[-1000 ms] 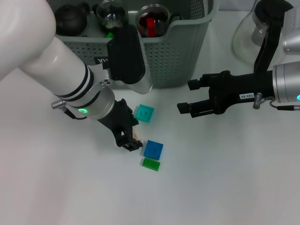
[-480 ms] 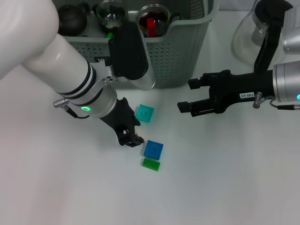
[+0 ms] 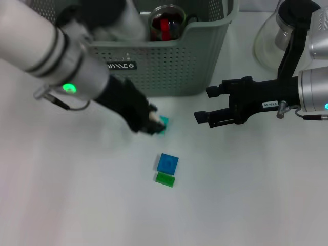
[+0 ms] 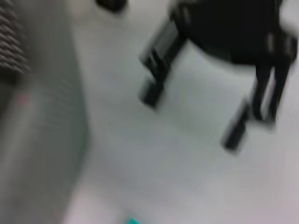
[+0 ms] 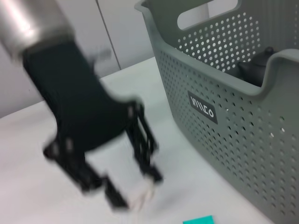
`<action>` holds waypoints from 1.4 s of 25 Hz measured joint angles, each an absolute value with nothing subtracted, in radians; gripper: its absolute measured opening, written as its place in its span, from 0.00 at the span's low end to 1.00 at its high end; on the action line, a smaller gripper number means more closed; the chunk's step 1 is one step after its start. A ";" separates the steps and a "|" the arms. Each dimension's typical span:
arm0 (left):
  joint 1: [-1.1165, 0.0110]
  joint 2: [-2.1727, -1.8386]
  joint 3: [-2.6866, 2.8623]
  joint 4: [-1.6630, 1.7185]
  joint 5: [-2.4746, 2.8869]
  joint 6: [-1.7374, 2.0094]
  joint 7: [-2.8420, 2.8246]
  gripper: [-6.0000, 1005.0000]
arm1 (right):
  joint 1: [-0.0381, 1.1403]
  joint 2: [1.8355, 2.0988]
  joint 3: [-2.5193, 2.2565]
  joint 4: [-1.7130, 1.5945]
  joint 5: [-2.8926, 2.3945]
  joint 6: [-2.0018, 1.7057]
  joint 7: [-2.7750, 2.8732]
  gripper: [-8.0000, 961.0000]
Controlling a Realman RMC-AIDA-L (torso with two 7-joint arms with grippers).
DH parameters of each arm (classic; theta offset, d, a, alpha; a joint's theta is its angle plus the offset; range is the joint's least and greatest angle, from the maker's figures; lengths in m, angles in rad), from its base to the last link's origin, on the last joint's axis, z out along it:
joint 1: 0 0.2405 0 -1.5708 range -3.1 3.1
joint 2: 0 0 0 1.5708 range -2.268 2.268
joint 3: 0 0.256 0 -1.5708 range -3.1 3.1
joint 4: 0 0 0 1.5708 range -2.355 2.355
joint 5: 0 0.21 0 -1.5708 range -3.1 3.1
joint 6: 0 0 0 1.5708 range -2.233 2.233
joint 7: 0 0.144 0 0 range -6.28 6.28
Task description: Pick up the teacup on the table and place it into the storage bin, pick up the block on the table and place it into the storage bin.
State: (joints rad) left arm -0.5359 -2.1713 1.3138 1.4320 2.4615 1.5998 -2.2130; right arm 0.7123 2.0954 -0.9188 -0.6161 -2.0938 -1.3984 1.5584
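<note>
Lifting now: left gripper (image 3: 152, 122) has left the blue block (image 3: 167, 163) and swung up toward the storage bin (image 3: 205, 56), fingers clamped on a small pale block. Right gripper (image 3: 207, 105) idle, fingers apart.

1. A lab-like robot test bench: a white table (image 3: 77, 205) with a few household items.
2. Staged props: small coloured blocks (image 3: 167, 163) mid-table, a grey-green perforated storage bin (image 3: 195, 56) at the far edge.
3. Plain pale panelled wall (image 5: 117, 28) beyond the table.
</note>
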 joint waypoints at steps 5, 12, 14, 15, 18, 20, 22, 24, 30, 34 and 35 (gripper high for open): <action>-0.546 -2.167 1.049 1.571 2.353 1.673 -2.294 0.47 | 0.712 2.094 -0.922 -0.619 -2.094 -1.402 1.558 0.92; -0.626 -2.083 0.706 1.599 2.185 1.730 -2.296 0.50 | 0.707 2.092 -0.923 -0.619 -2.096 -1.405 1.558 0.92; -0.652 -2.041 0.691 1.505 2.187 1.653 -2.295 0.50 | 0.706 2.092 -0.925 -0.620 -2.097 -1.405 1.558 0.92; -0.659 -2.031 0.692 1.473 2.188 1.626 -2.295 0.51 | 0.706 2.092 -0.925 -0.620 -2.097 -1.405 1.558 0.92; -0.696 -1.998 0.698 1.312 2.191 1.538 -2.282 0.52 | 0.706 2.092 -0.926 -0.620 -2.097 -1.405 1.550 0.92; -0.723 -1.982 0.703 1.217 2.195 1.490 -2.267 0.53 | 0.706 2.092 -0.927 -0.620 -2.097 -1.405 1.547 0.92; -0.739 -1.975 0.709 1.171 2.204 1.452 -2.256 0.54 | 0.708 2.092 -0.927 -0.620 -2.097 -1.405 1.547 0.92; -0.743 -1.977 0.711 1.174 2.213 1.435 -2.252 0.55 | 0.710 2.092 -0.928 -0.620 -2.096 -1.405 1.547 0.92; -0.720 -2.002 0.707 1.334 2.189 1.533 -2.257 0.68 | 0.710 2.092 -0.928 -0.620 -2.095 -1.405 1.545 0.92; -0.682 -2.062 0.728 1.505 2.128 1.713 -2.191 0.86 | 0.707 2.092 -0.921 -0.619 -2.094 -1.405 1.545 0.92; -0.673 -2.081 0.735 1.543 2.120 1.756 -2.161 0.90 | 0.706 2.092 -0.920 -0.618 -2.094 -1.404 1.545 0.92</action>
